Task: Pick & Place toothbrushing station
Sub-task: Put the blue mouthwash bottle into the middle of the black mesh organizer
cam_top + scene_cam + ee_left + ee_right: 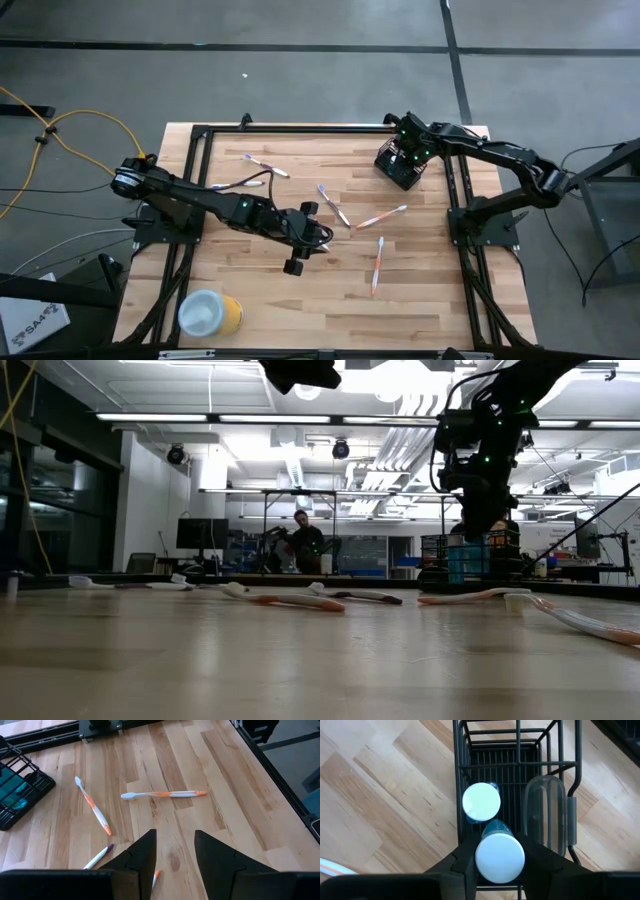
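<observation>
Black wire-mesh boxy holder [399,165] sits at the far right part of the wooden slatted table [420,300], near the right arm's base frame. Inside it, in the right wrist view, two blue tubes with round white caps stand upright: one free blue tube [481,803] deeper in, and a nearer blue tube [500,857] clamped between the right gripper [500,865] fingers (pads touch the cap on both sides). A clear rounded plastic piece [546,815] sits in the compartment just beside the tubes. Right gripper [408,152] is directly over the holder, pointing down into it.

Thin toothbrushes lie scattered flat on the table, all outside the holder: an orange-and-white toothbrush [162,794] and another orange-and-white one [93,805] well apart from the holder, a purple-tipped toothbrush [98,857] near the left fingers, and a pale pair toward the far left of the table [265,166].

Left gripper [174,855] hovers over mid-table, fingers apart, holding nothing. An orange brush end [155,877] shows just between them (on the wood below).

Yellow cylinder with white top [210,314] lies near the front left corner. A person [302,540] sits far back in the room.
</observation>
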Robot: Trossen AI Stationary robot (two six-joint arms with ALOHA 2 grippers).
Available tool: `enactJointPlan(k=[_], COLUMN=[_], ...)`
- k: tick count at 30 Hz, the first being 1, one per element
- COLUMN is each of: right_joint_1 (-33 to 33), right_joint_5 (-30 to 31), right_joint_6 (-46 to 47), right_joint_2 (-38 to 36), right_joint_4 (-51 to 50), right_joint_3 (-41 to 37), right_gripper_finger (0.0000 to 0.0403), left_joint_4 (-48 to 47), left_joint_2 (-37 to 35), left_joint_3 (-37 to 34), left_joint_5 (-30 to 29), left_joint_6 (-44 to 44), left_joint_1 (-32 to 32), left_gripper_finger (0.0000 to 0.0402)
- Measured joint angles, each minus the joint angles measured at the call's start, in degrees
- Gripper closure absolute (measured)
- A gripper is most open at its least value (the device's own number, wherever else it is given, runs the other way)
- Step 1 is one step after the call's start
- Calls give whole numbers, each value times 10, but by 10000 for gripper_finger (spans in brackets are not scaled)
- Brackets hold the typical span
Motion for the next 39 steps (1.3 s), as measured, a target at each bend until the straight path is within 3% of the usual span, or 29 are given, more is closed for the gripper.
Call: enactJointPlan(k=[7,19,39], right_joint_1=[0,0,-5], right_joint_5=[-1,-1,15], right_joint_6=[-3,0,0], right_joint_2=[0,0,0], right_joint_4=[6,6,8], right_joint_3=[0,0,0], right_gripper_finger=[290,212,214], left_joint_4=[3,2,2], left_joint_2=[0,0,0], left_joint_3=[0,0,0], left_joint_5=[0,0,0], left_joint_6=[0,0,0], left_joint_1=[0,0,0], left_gripper_finger=[272,272,272])
